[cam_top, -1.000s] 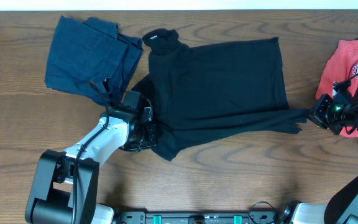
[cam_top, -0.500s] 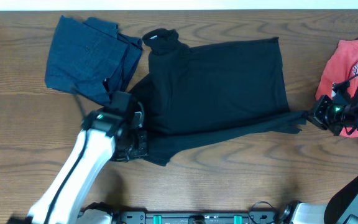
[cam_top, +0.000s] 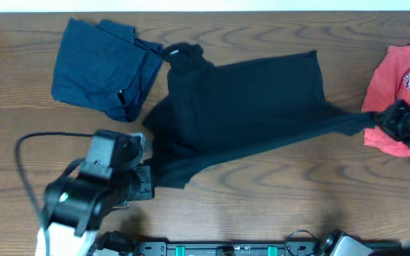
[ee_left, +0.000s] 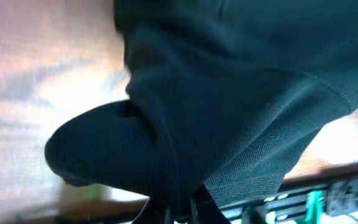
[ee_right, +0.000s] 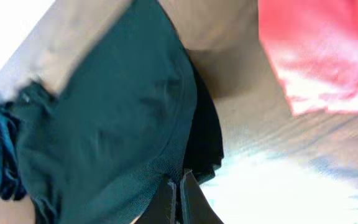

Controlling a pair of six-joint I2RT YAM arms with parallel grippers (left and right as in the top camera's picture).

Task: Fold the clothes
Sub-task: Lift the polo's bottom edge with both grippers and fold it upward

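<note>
The lettering arched across the coral-red T-shirt (cam_top: 396,99) is too small and blurred to read.

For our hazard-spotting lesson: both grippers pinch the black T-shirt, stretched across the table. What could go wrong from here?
1. The left gripper holds only a bunched corner of the black T-shirt, and the right gripper a thin, taut tip; either pinch might slip.
2. The right gripper is high above the table, near the coral-red T-shirt, and could snag or drag it if lowered there.
3. The shirt lies right beside the navy garment, so pulling may shift that too.
</note>
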